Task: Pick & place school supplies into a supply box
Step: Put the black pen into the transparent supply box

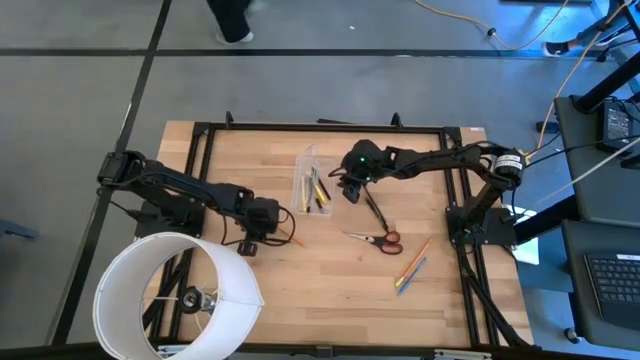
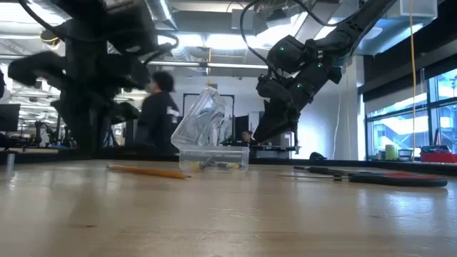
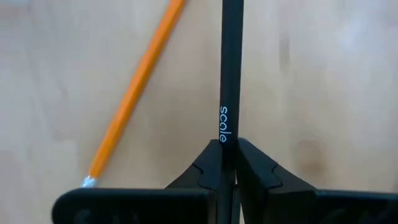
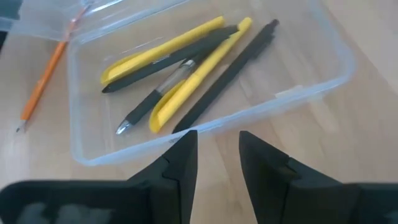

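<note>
Jaws of my left gripper (image 3: 229,177) pinch a black pen (image 3: 231,74) on the desk (image 1: 300,290), lower left of the high view; next comes letting go of it beside the supply box (image 1: 313,185). My right gripper (image 4: 217,155) hovers there, half open, empty. Inside: 2 yellow, 3 black pens.

Grey floor (image 1: 90,110) crossed by dark seam lines around the light wood-plank table (image 1: 330,290); dark desk with a keyboard (image 1: 612,282) on the right side, cables (image 1: 560,70) trailing over the floor. Low view shows an office-like room: ceiling light strips (image 2: 214,41), exposed ducts, big windows (image 2: 400,135) at right, monitors on far desks. A person in dark clothing (image 2: 158,114) stands back there, probably at a desk, too blurred to be sure.
</note>
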### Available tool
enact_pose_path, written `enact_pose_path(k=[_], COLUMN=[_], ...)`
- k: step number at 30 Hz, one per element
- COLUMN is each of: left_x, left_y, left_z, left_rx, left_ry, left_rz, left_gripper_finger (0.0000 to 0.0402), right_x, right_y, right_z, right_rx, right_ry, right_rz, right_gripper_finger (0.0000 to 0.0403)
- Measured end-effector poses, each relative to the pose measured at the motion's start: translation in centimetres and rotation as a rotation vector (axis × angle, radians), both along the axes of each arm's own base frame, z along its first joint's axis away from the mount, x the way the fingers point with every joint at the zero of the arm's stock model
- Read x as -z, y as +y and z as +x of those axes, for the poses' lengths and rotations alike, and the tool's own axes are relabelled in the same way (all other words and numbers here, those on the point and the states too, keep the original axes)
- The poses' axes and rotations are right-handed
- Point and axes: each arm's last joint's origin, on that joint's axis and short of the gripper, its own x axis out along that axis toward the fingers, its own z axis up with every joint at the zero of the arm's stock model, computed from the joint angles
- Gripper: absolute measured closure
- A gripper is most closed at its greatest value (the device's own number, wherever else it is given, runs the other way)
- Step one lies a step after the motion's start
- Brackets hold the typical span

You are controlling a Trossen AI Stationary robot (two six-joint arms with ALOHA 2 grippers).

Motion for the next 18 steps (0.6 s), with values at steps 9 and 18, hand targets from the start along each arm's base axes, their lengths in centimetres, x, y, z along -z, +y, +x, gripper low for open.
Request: enact_pose_path(k=[9,18], left_x=[-2.6,-5.9], left_y=[-0.2,-0.3], left_z=[1.4,3.6], left_rx=[0.030,0.087], left_ry=[-0.297,-0.717], left_rz=[-0.032,-0.006], left_gripper_finger=[0.0383,0.0378], right_x=[-3.7,-9.2], right_y=[1.0,5.6], right_z=[-0.8,-1.8], right_rx=[-0.074,-0.345], right_ry=[-0.089,-0.277], right_rz=[-0.106,-0.346], right_gripper_finger=[0.0281,0.0281])
